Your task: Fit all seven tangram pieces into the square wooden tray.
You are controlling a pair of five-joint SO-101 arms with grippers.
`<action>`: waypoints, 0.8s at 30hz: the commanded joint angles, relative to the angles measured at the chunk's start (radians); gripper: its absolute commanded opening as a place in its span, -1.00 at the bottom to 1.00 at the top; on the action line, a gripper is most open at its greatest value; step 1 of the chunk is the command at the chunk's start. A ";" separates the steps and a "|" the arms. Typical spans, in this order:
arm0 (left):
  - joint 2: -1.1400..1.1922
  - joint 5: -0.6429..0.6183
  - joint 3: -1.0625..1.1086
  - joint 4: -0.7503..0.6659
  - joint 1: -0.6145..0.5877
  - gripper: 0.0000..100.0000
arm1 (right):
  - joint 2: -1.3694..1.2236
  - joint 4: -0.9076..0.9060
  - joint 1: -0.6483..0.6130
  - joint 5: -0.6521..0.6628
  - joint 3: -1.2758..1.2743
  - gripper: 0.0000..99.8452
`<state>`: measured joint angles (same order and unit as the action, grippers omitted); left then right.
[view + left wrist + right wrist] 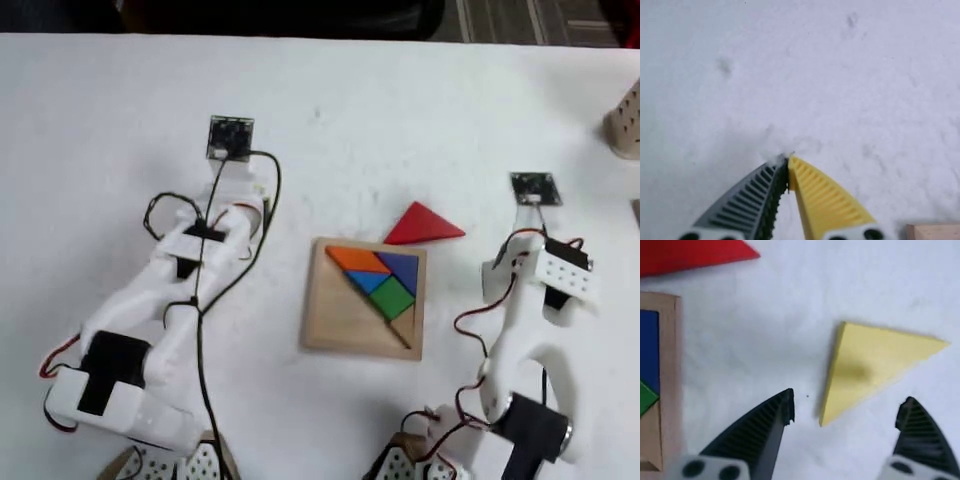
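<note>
Right gripper (847, 409): held spread; yellow triangle (875, 365) is framed just ahead, near corner between the tips.
Left gripper (788, 161): pressed together, farther off.

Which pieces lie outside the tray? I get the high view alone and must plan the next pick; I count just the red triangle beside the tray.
Observer: A yellow triangle also lies on the table, right in front of the right gripper.
Operator: Is that gripper ready to take it?
Observer: It is open, and one corner of the yellow triangle sits in the gap between its two sides.
Operator: And the left gripper?
Observer: The left gripper is shut with nothing in it, its tips pointing down at bare table.
</note>
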<state>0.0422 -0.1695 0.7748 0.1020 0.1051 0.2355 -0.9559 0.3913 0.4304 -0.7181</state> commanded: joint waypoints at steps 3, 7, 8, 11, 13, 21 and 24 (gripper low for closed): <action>-0.007 0.009 -0.029 -0.028 -0.016 -0.95 | 0.074 0.028 0.047 -0.500 0.041 -0.36; -0.007 0.009 -0.029 -0.028 -0.016 -0.95 | 0.073 0.113 0.042 -0.482 0.035 -0.36; -0.007 0.009 -0.029 -0.028 -0.016 -0.95 | 0.071 0.140 0.047 -0.480 0.034 -0.36; -0.005 0.009 -0.029 -0.028 -0.016 -0.95 | 0.048 0.194 0.070 -0.476 0.034 -0.36; -0.005 0.009 -0.029 -0.028 -0.016 -0.95 | 0.010 0.240 0.074 -0.476 0.031 -0.36; -0.005 0.009 -0.029 -0.028 -0.016 -0.95 | -0.196 0.383 0.068 -0.482 0.035 -0.36; -0.005 0.009 -0.029 -0.028 -0.016 -0.95 | -0.240 0.438 0.071 -0.482 0.035 -0.36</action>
<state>0.0422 -0.1695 0.7748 0.1020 0.1051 0.0054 -0.5723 0.4526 -0.0407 -0.7181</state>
